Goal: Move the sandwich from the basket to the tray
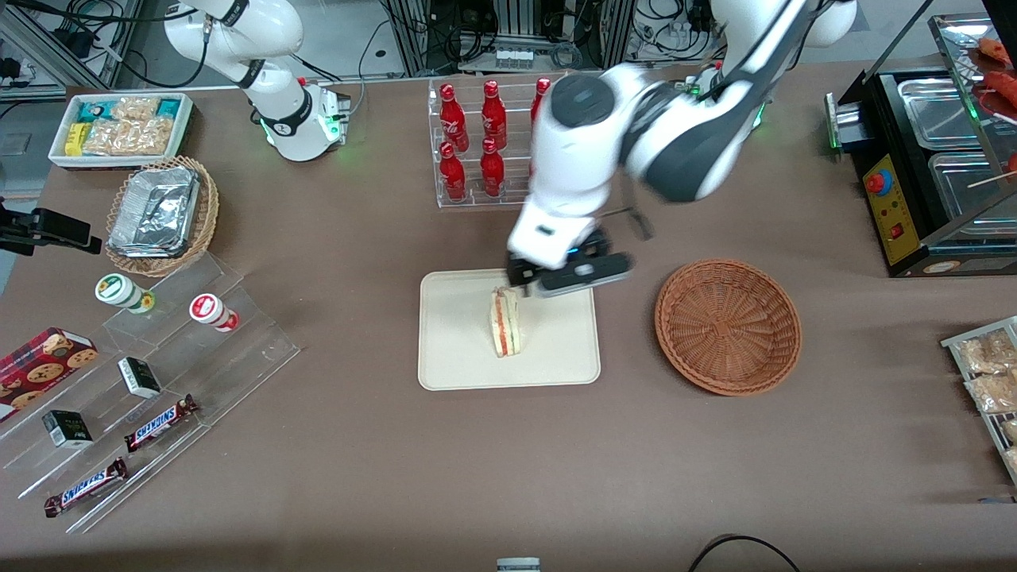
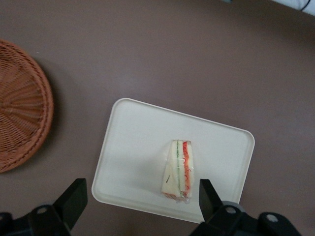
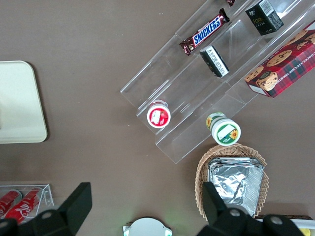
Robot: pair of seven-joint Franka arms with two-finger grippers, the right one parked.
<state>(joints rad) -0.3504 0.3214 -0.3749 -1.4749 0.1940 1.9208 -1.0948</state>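
Observation:
The sandwich (image 1: 505,322) (image 2: 178,169) stands on its edge on the cream tray (image 1: 461,349) (image 2: 133,142), with its red and green filling layers showing. My left gripper (image 1: 548,280) (image 2: 141,194) hovers above the tray's edge that lies farther from the front camera, high up and well clear of the sandwich. It is open and holds nothing, and its dark fingers (image 2: 75,195) are spread wide. The reddish-brown wicker basket (image 1: 727,326) (image 2: 19,123) sits beside the tray, toward the working arm's end, with nothing in it.
A clear rack of red bottles (image 1: 485,143) stands farther from the front camera than the tray. Toward the parked arm's end are acrylic snack shelves (image 1: 151,373), a tan basket of foil packets (image 1: 163,210) and a white snack box (image 1: 119,127). A black appliance (image 1: 929,159) is at the working arm's end.

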